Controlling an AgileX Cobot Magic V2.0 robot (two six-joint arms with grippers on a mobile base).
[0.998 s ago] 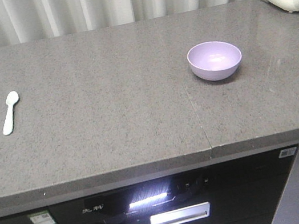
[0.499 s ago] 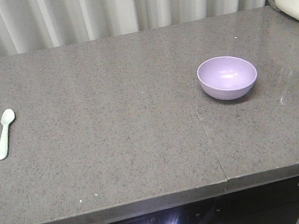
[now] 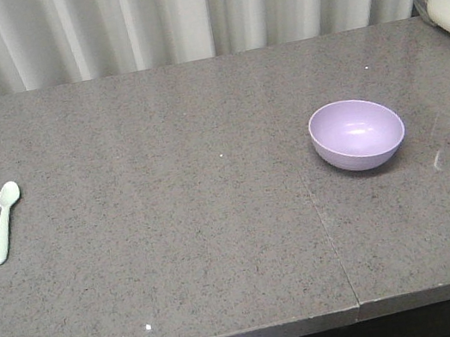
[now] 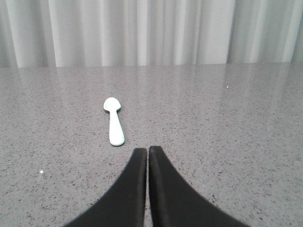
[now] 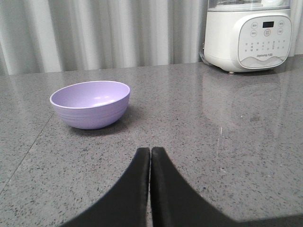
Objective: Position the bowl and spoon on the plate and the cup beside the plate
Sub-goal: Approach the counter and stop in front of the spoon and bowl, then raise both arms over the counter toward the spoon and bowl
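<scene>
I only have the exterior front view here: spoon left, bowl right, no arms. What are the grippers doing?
Observer: The left gripper is shut, with the spoon ahead of it, handle end nearest.
Operator: And the right one?
Observer: The right gripper is shut and empty; the bowl sits ahead and to its left.
Operator: What's the white thing at my far right edge?
Observer: A white appliance with a button panel and a small display on its front.

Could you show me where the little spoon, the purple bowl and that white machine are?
spoon (image 3: 2,229): front-facing view, middle of its handle.
bowl (image 3: 356,131): front-facing view, inside bottom.
white appliance (image 5: 248,38): right wrist view, its front control panel.
</scene>
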